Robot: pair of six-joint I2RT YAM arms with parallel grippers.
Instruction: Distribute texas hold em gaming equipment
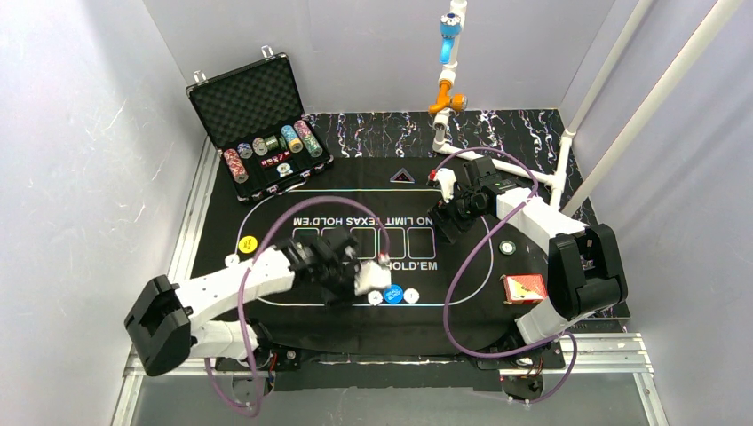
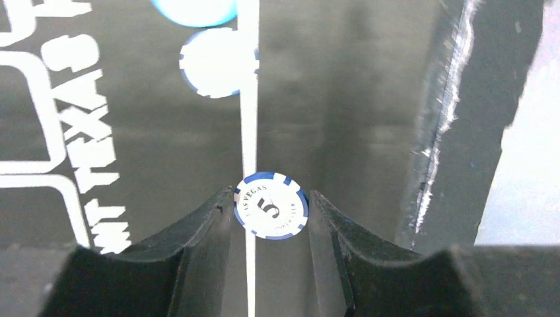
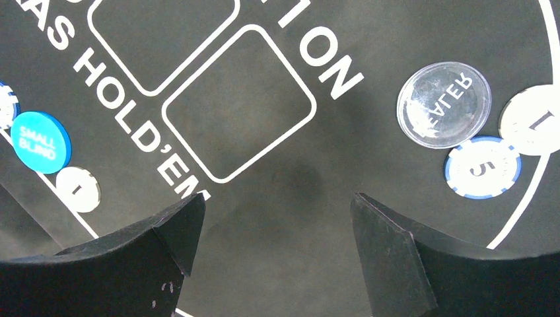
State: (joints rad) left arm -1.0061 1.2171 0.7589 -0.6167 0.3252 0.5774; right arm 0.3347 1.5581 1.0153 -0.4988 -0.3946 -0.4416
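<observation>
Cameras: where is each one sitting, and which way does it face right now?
Top external: above and behind the bases, looking down on the mat and case; left arm and right arm both show.
Left wrist: on the left arm, facing down at the mat; left gripper straddles a blue-edged chip marked 5.
Right wrist: on the right arm, facing down at the mat; right gripper open, dealer button ahead of it.
Shared: the small blind button shows in top external and right wrist.
</observation>
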